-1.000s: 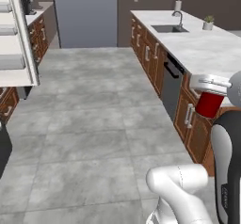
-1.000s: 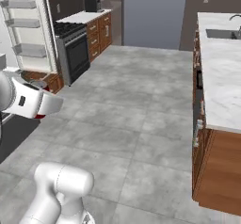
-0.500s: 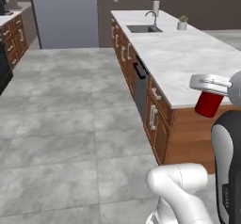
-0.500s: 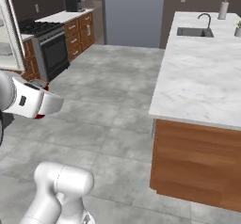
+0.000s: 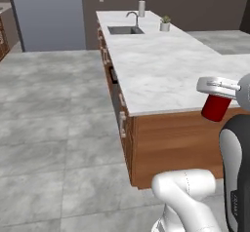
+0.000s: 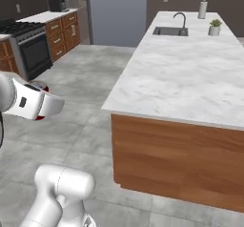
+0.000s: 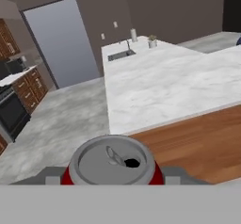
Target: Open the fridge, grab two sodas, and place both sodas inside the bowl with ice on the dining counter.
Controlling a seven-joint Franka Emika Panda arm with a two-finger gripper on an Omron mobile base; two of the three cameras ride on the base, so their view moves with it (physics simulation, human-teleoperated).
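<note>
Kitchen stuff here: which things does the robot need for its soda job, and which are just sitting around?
For the job:
- soda can, red with a silver top
- gripper, holding that can
- marble counter

Just sitting around:
- sink with faucet
- potted plant
- stove
- microwave

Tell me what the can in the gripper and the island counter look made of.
The can looks like metal: glossy red wall, dull silver top with a pull tab. The island counter top looks like polished white marble with grey veins; its base looks like brown wood, going by the grain.
</note>
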